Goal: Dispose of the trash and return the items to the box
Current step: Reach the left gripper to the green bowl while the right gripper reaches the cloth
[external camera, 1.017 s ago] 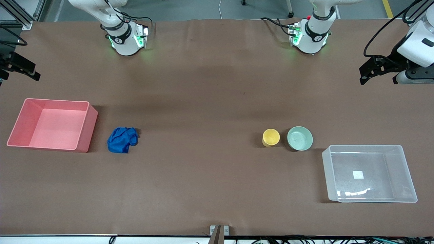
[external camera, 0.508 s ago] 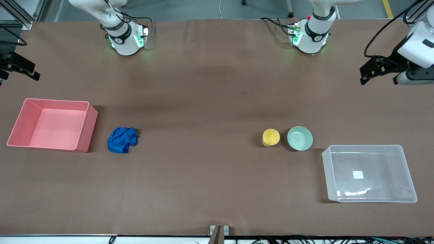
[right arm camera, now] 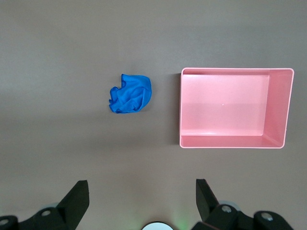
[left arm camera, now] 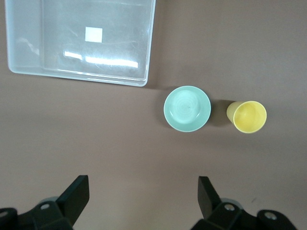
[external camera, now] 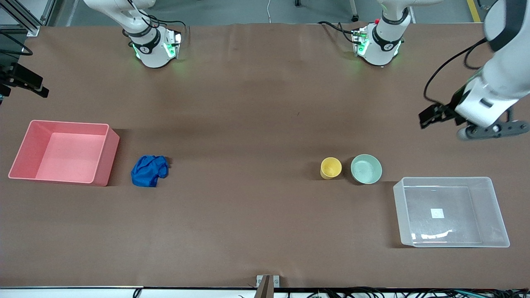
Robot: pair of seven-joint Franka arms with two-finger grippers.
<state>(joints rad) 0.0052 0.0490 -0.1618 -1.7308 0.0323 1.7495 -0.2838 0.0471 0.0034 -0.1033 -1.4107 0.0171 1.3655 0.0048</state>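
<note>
Over table, left hand point(external camera: 430, 116) lower, nearer bowl point(external camera: 366, 169).

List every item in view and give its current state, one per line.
Blue wad: crumpled, on the table beside the pink bin, not held.
Pink bin: upright, empty.
Yellow cup: upright, empty, beside the green bowl.
Green bowl: upright, empty.
Clear box: open, empty.
Left end effector: open, holding nothing, over bare table.
Right end effector: open, holding nothing, over bare table.
</note>
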